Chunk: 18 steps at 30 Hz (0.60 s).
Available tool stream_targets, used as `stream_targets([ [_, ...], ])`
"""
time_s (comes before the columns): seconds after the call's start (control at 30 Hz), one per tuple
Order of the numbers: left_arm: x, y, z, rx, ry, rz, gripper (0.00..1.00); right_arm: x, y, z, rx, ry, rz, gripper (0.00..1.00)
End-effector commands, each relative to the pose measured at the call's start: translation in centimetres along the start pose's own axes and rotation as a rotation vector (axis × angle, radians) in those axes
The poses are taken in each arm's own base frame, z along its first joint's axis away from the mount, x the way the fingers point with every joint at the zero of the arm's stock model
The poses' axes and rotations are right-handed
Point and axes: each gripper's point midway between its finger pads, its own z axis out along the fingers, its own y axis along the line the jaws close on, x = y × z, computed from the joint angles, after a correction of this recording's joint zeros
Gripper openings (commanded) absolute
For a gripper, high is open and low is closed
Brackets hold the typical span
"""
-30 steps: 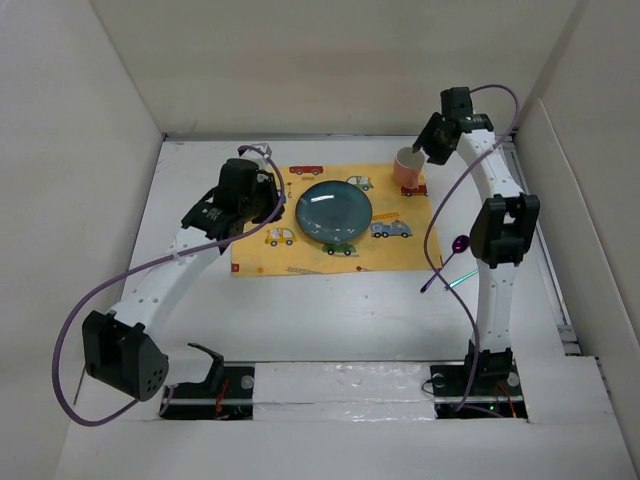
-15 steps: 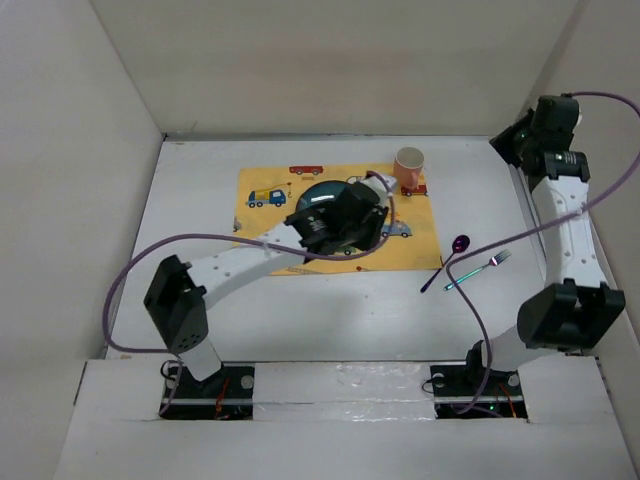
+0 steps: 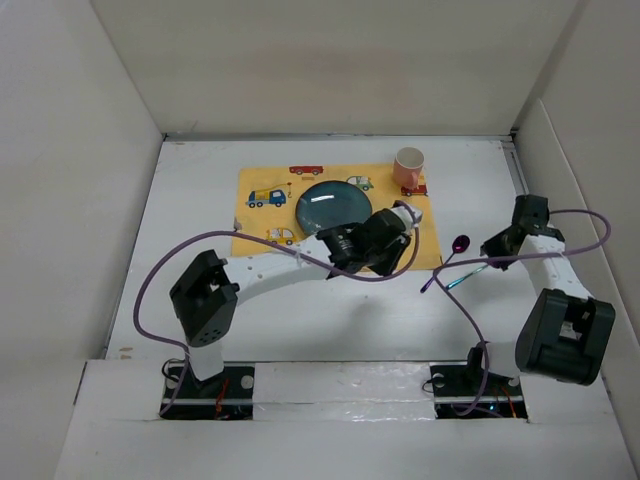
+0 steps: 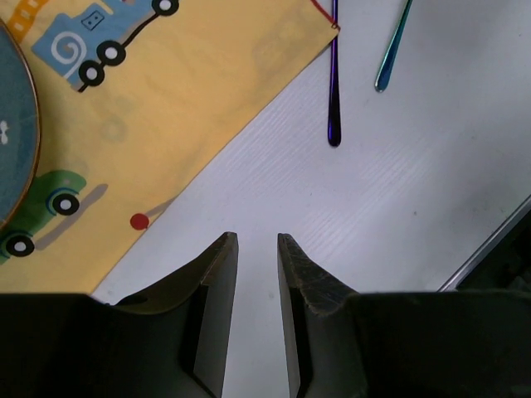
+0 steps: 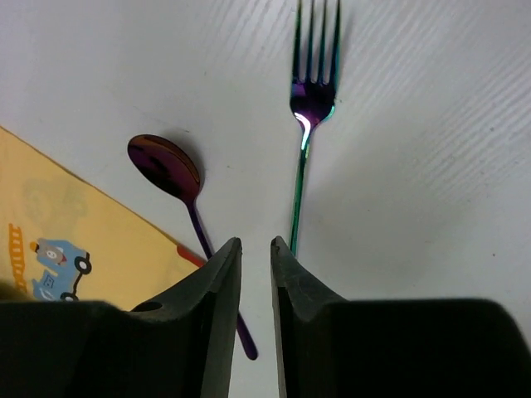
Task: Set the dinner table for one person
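Note:
On the white dinner table (image 3: 300, 310) lies a yellow car-print placemat (image 3: 265, 215) with a blue plate (image 3: 333, 208) and a pink cup (image 3: 408, 166) on it. A purple spoon (image 3: 447, 262) and an iridescent fork (image 3: 470, 272) lie on the table, right of the mat. My left gripper (image 3: 400, 240) hovers over the mat's near right corner. Its wrist view shows the mat (image 4: 207, 99), the spoon handle (image 4: 333, 83) and the fork handle (image 4: 392, 50). My right gripper (image 3: 492, 247) is beside the fork's tines (image 5: 309, 108) and the spoon bowl (image 5: 166, 170). Both grippers (image 4: 257, 238) (image 5: 255, 242) are empty, jaws almost closed.
White panel walls enclose the table on the left, back and right. The left arm stretches across the mat's near edge, partly covering it. A purple cable loops from each arm. The arm bases stand at the near edge.
My left arm has swung from the mat's left side across to its near right corner. My right arm left the cup, swung by the right wall, and came down beside the fork.

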Motion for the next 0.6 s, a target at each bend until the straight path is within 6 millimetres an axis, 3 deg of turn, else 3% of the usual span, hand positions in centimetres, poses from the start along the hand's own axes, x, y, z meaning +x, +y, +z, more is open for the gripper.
stream_targets([
  [0.0,-0.5,0.2,-2.9,0.024,-0.063,0.002,0.24,0.2,2.4,0.3,-0.084,0.017,-0.062,0.27],
  [0.1,0.9,0.8,-4.1,0.023,-0.058,-0.007,0.24,3.2,3.7,1.4,-0.089,0.106,-0.137,0.28],
  [0.33,2.1,2.2,-6.5,0.036,-0.069,-0.042,0.24,6.1,6.0,3.1,-0.049,0.141,-0.209,0.33],
  [0.57,2.2,3.5,-8.2,0.01,-0.088,-0.035,0.24,5.1,7.1,4.1,0.011,0.099,-0.187,0.33],
])
